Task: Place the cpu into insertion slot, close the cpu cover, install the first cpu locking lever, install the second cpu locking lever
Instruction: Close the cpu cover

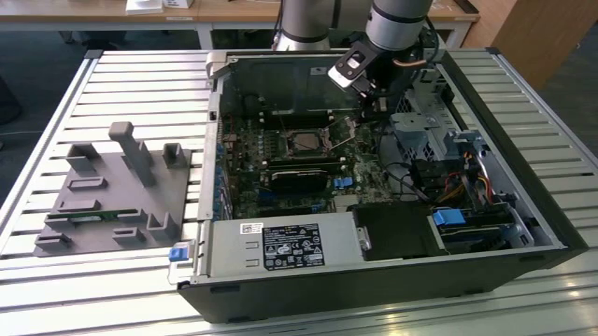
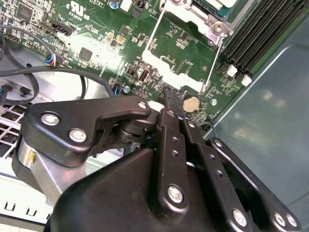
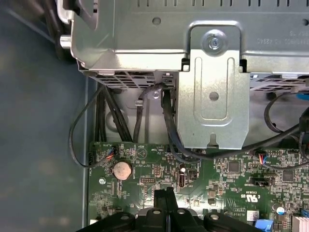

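Your slatted metal tabletop (image 1: 112,77) stands on a dark floor (image 1: 38,42) and carries a grey fixture (image 1: 112,189) and the open computer case (image 1: 374,294). The cpu (image 1: 304,142) lies in the insertion slot (image 1: 282,143). The gripper (image 2: 169,96), fingers pressed together and empty, hovers beside the coin cell (image 2: 192,103), with the drive cage (image 3: 212,96) close by.

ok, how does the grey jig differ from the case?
Jig is light grey, case black. Jig is low and smaller; case is a bigger open box. Jig carries upright posts; case holds a green board. Both sit on the slatted table.
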{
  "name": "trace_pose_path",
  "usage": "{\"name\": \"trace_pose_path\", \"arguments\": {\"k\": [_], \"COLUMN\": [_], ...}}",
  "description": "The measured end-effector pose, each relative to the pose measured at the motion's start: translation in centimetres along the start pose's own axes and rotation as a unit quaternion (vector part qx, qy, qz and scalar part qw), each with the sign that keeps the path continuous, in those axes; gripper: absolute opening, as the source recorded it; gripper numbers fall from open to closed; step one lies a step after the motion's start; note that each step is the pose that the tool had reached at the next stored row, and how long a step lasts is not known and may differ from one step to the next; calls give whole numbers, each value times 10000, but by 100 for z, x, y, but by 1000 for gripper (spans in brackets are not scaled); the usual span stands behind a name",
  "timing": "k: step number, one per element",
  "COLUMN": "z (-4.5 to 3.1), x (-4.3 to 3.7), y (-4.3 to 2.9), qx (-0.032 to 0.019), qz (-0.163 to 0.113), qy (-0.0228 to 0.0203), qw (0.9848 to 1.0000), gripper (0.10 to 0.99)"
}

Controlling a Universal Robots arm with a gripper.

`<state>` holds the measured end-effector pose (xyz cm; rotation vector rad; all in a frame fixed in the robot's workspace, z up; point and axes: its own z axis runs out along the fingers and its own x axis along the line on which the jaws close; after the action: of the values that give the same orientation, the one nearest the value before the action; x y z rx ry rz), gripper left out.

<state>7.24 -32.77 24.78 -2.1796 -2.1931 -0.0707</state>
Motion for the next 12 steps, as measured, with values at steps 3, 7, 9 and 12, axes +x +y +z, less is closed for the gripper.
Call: {"name": "trace_pose_path", "arguments": {"k": [3,7,9,12], "z": [10,26,40,64], "x": [1,-1,-2,-3], "y": [13,21,26,32], "qx": [0,0,0,0], "qz": [0,0,0,0], "qy": [1,0,0,0], "qw": [10000,10000,10000,10000], "gripper": [106,106,106,106]}}
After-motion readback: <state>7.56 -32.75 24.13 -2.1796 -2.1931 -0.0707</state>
